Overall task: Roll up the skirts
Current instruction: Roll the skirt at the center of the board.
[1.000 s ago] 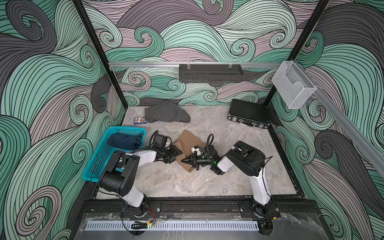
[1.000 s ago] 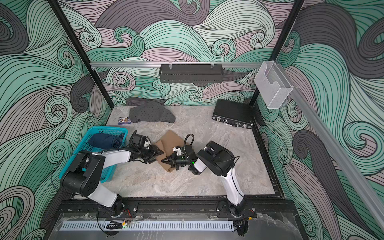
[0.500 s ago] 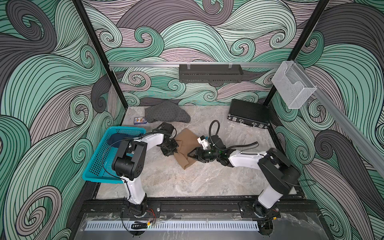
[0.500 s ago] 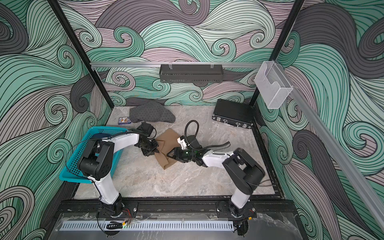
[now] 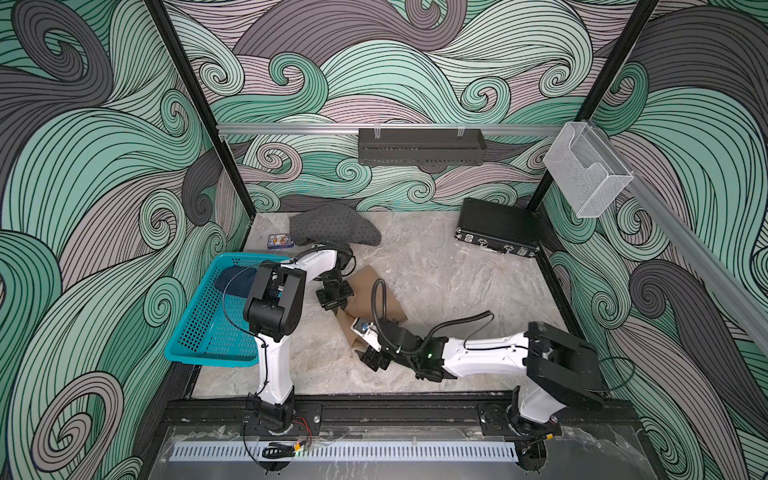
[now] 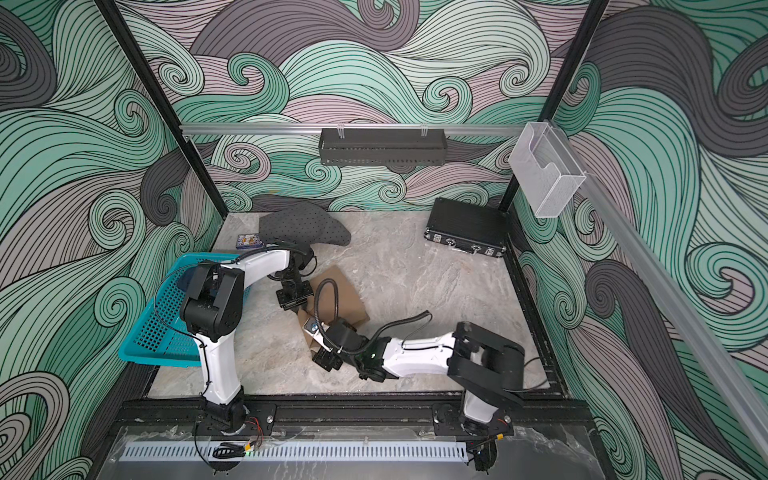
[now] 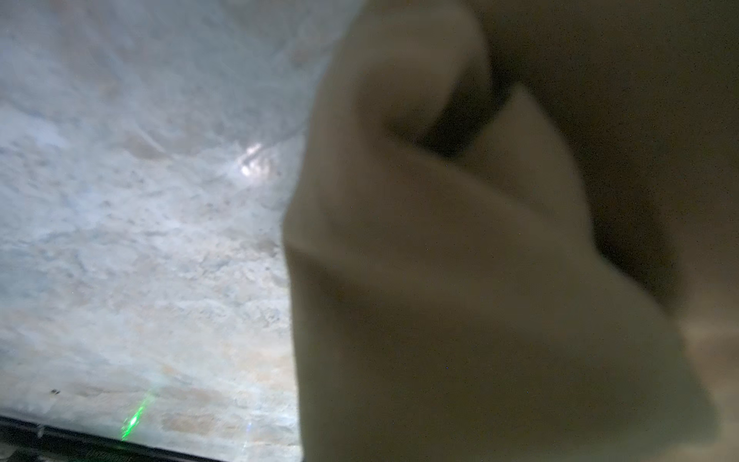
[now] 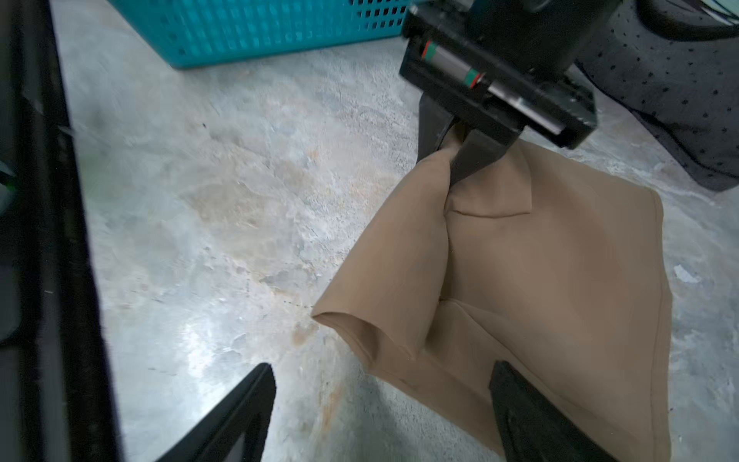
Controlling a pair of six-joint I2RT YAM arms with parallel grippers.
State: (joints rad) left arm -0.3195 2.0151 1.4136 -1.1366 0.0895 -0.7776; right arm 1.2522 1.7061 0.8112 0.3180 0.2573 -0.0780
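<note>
Open tabletop (image 5: 449,282) right of tan skirt (image 5: 397,307); basket (image 5: 195,332) blocks left

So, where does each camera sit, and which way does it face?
Both top views: high in front, looking down at the table; left arm, right arm show.
Left wrist: close against the tan skirt; no fingers visible.
Right wrist: low, facing that skirt; right fingers open, left fingers pinching it.
All share the tan skirt.

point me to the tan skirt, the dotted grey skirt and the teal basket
tan skirt (image 8: 560,280), right wrist view, flat middle panel
dotted grey skirt (image 5: 332,226), in a top view, middle of the heap
teal basket (image 5: 212,360), in a top view, near front wall
</note>
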